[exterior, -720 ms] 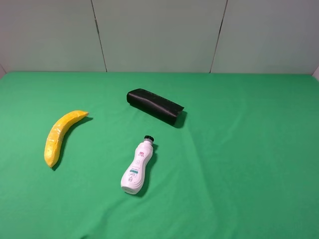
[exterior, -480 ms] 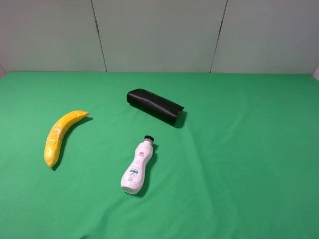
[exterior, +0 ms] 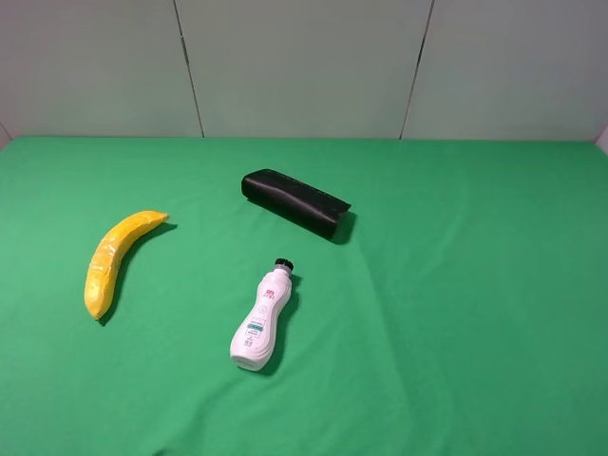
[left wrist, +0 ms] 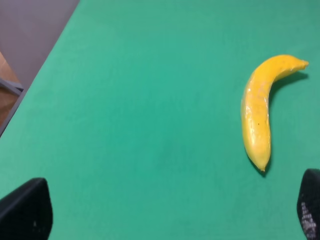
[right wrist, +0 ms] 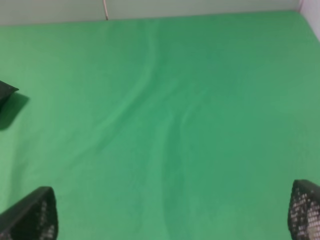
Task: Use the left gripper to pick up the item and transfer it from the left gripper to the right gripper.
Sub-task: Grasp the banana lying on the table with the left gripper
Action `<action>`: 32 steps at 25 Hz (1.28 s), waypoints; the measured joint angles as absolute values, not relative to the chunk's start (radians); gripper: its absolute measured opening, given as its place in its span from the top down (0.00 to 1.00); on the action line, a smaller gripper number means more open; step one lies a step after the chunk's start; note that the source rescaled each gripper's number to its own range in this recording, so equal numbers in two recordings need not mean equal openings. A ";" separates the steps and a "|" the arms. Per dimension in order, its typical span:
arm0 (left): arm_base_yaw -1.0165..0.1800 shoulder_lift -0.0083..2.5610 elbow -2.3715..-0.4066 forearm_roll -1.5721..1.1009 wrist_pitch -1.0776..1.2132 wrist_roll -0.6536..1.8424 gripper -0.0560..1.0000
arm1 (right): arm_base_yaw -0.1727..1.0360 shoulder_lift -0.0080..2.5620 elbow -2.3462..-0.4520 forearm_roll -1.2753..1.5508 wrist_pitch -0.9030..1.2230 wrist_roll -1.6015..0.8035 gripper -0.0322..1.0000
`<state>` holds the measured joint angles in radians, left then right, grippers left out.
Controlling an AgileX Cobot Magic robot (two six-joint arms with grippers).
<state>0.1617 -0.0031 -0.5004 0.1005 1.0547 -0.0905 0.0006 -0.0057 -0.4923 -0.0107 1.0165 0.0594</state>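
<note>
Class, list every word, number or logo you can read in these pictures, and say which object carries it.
Pink mark near the neck of the white bottle: too small to read.
Teal label lower on the white bottle: too small to read.
On the banana and the black case: no text visible.

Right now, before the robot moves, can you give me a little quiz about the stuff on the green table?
1. True or false: the bottle stands upright.
2. Which lies nearest the back wall? A banana, B bottle, C case.
3. Fill in: the left wrist camera sees only the ____ on the cloth.

Key:
1. False, it lies on its side.
2. C.
3. Banana.
</note>
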 joint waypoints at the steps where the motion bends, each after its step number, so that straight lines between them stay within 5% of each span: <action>1: 0.162 -0.003 -0.500 0.100 1.055 -0.090 0.03 | 0.001 -0.006 -0.492 -0.011 1.016 0.059 0.00; 18: 0.162 0.025 -0.570 0.100 1.056 -0.090 0.03 | 0.001 -0.006 -0.492 -0.011 1.017 0.059 0.00; 32: 0.162 0.468 -0.733 0.098 1.059 -0.090 0.03 | 0.001 -0.006 -0.492 -0.011 1.017 0.059 0.00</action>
<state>0.1617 0.4685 -0.7329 0.0976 1.0593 -0.0897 0.0006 -0.0057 -0.4923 -0.0107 1.0174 0.0594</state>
